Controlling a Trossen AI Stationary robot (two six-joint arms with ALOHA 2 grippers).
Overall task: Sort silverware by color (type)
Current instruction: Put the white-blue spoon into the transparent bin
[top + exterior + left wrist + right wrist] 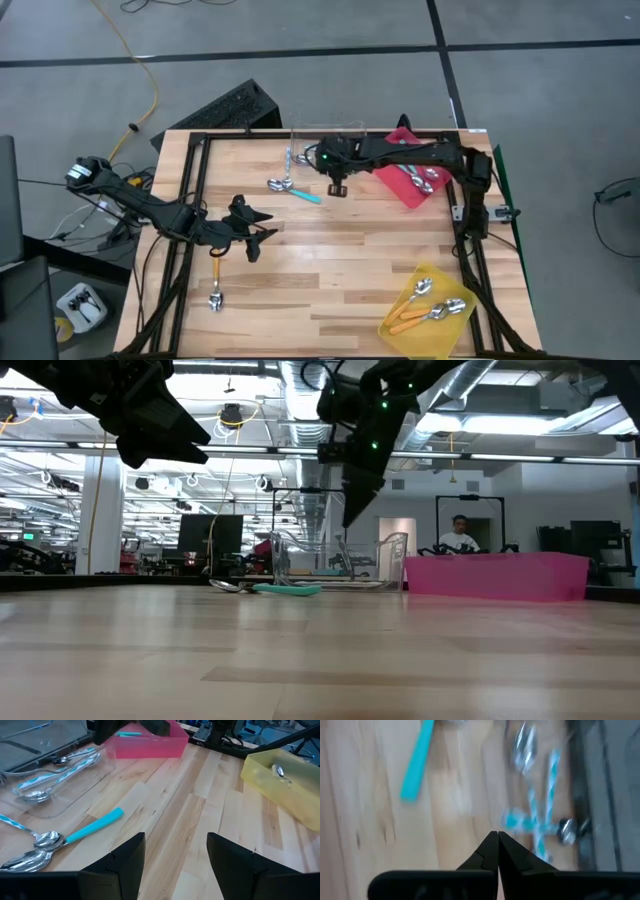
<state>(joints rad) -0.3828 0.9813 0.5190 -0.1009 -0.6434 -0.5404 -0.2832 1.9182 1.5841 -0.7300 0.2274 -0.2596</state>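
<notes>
You had no readable text, label, brand, number or sign in any of the four views. Nothing legible stood on the trays, the table or the arms. Room fixtures behind the table in the low view were too small to read.
</notes>
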